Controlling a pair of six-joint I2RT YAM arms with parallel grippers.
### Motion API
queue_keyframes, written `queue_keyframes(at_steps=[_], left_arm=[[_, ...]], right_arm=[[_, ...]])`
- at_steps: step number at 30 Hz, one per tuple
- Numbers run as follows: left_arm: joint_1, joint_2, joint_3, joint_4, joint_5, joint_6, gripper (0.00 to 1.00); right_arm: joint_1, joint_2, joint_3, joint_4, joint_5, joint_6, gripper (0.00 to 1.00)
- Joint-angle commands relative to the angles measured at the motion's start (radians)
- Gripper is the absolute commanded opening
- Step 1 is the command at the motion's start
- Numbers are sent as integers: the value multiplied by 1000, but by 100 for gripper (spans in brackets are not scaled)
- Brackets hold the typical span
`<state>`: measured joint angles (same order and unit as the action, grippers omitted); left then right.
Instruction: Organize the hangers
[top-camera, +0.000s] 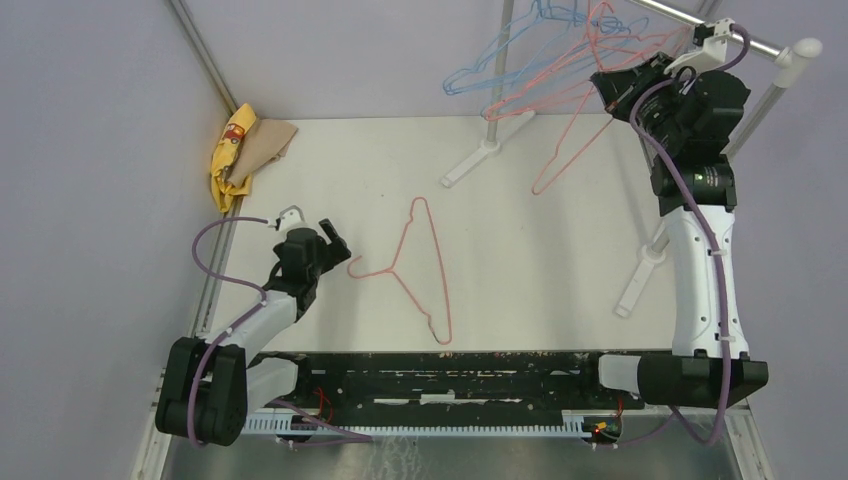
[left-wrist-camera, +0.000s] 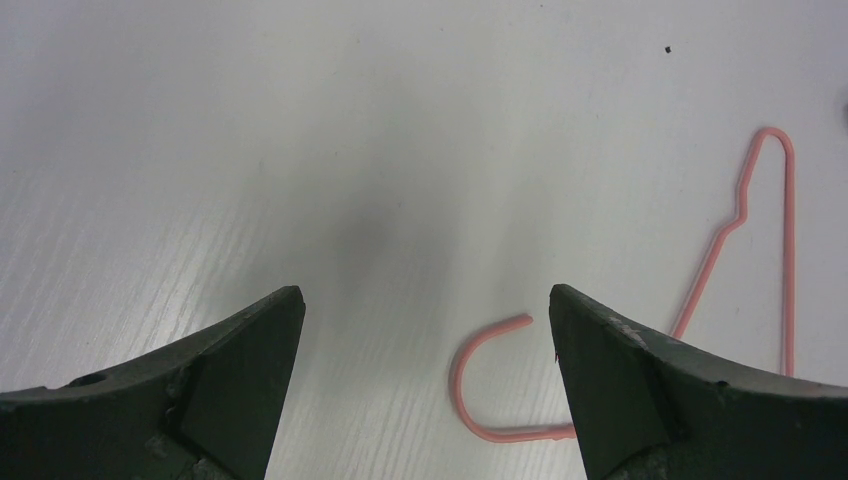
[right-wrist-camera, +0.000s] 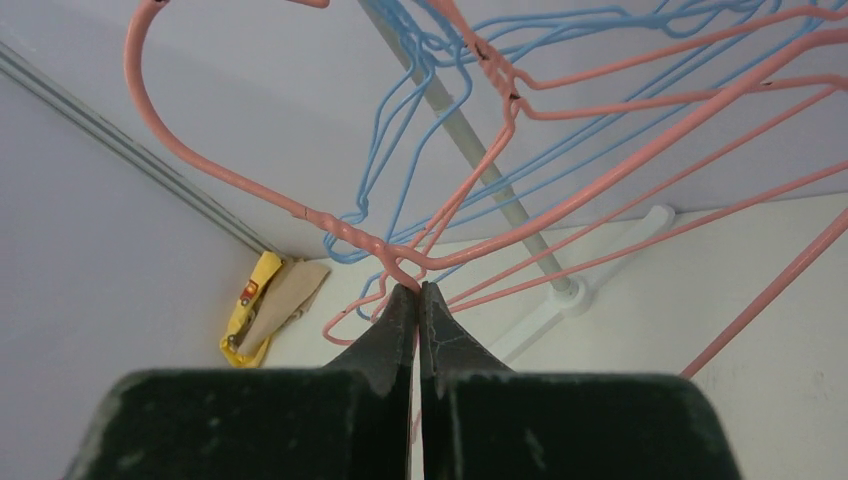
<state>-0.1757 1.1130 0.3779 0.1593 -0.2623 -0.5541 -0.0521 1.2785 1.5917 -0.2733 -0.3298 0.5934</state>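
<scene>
While the right gripper (right-wrist-camera: 420, 290) was pinching a held pink hanger (right-wrist-camera: 345, 232) by the rack, the loose pink hanger (top-camera: 392, 268) lay on the table (top-camera: 550, 280) just right of the spread left gripper (left-wrist-camera: 425, 293), hook toward it.

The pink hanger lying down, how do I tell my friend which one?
Look at the white table. Near its middle, beside the left arm's open pincer, lies one pink hanger. It alone lies flat; the other hangers are up by the rack.
</scene>
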Motion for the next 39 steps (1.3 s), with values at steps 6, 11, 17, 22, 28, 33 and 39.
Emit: queue_keyframes(at_steps=[6,11,17,22,28,33,39], left_arm=[[5,31,26,42,-35,25,99],[5,36,28,43,-35,27,99],[5,23,28,35,-43,35,99],[5,15,26,29,-45,38,99],[4,16,25,28,-45,37,99],[5,18,23,31,-42,36,99],[4,20,22,34,-40,33,99]], right_arm=[[-115,40,65,216,-94,129,1],[-160,73,71,258,-79,161,1],[-196,119,80,273,-52,179,1],[-217,151,81,258,-31,182,1],[-218,140,1,252,-5,159,1],[-218,115,-69,245,27,138,1],[-219,86,-124,224,62,117,1]])
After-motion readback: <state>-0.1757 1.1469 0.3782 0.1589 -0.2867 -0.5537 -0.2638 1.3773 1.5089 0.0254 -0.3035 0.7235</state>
